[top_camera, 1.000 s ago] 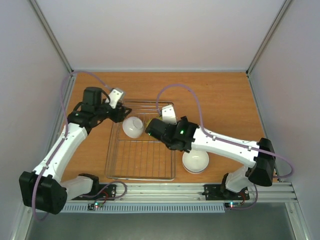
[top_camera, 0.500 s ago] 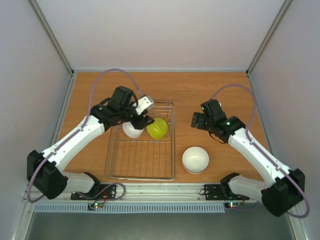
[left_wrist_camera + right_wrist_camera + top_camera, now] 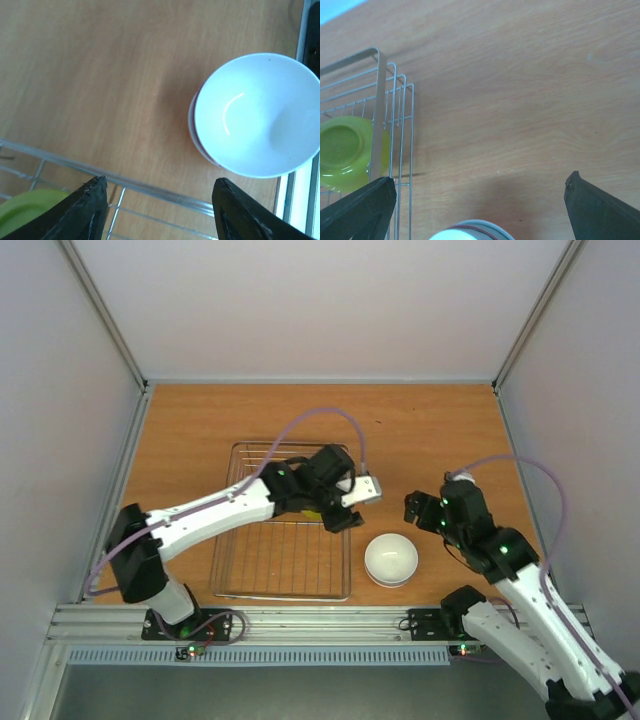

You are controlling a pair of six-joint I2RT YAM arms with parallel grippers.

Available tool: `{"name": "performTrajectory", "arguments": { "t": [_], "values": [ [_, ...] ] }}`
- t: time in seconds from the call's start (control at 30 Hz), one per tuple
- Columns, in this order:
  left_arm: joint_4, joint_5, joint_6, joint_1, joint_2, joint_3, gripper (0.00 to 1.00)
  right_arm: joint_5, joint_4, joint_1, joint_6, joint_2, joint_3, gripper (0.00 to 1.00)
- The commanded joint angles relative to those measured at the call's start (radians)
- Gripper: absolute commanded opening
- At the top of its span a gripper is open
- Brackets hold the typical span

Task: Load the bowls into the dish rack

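Note:
The dish rack (image 3: 245,540) lies on the wooden table, left of centre. My left arm stretches across it, and my left gripper (image 3: 347,517) hangs open and empty over its right edge. In the left wrist view the rack's rim wire (image 3: 150,187) runs between the fingers. A yellow-green bowl (image 3: 345,150) sits upside down in the rack (image 3: 379,90); from above only a sliver (image 3: 312,512) shows under the arm. A stack of bowls (image 3: 390,558), white on top (image 3: 255,115), stands on the table right of the rack. My right gripper (image 3: 418,510) is open just beyond that stack (image 3: 470,231).
Grey walls close in the table at the back and both sides. The metal rail (image 3: 330,620) with both arm bases runs along the near edge. Bare wood (image 3: 430,430) lies behind the stack and right of the rack.
My left arm has swung from the rack's back left across to its right edge, covering the white bowl in the rack. My right arm left the yellow-green bowl in the rack and pulled back right.

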State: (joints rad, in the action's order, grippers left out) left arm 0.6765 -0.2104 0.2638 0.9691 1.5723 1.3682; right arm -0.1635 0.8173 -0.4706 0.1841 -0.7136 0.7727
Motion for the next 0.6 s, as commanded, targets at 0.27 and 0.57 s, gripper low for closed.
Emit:
{"name": "performTrajectory", "arguments": {
  "t": [0.27, 0.57],
  "values": [
    [-0.005, 0.086, -0.003, 0.103, 0.271, 0.191, 0.58, 0.022, 0.116, -0.005, 0.014, 0.227, -0.054, 0.94],
    [0.046, 0.048, -0.019, 0.12, 0.382, 0.264, 0.58, 0.021, 0.098, -0.005, 0.002, 0.222, -0.062, 0.94]
  ]
}}
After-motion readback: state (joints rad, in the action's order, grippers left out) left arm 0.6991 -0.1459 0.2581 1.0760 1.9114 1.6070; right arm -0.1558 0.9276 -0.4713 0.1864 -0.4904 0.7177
